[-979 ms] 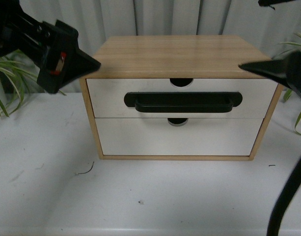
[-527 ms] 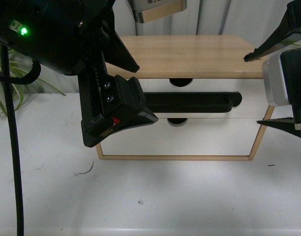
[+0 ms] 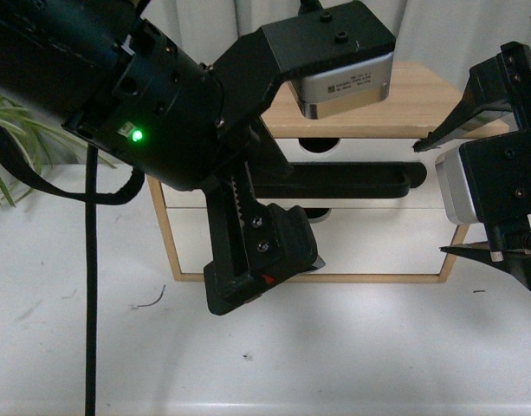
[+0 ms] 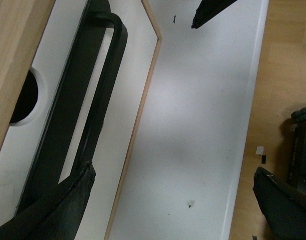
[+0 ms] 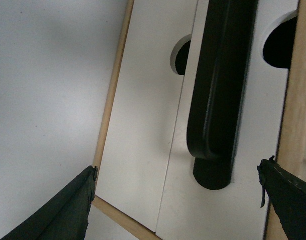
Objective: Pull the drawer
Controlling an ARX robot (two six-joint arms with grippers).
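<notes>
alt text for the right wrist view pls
A long black bar handle on the white drawer runs through the picture, seen between the spread fingertips of the open right end effector, which touches nothing. Beside it are a lower drawer front, the light wood cabinet frame and the white table.

White tabletop (image 3: 352,347) spreads beneath my left gripper (image 4: 172,172), scuffed with a few dark specks. Past its edge, light wood floor (image 4: 287,60). Pale pleated curtain (image 3: 430,30) hangs behind, and a green long-leaved plant (image 3: 18,117) leans in on that gripper's outer side.
</notes>
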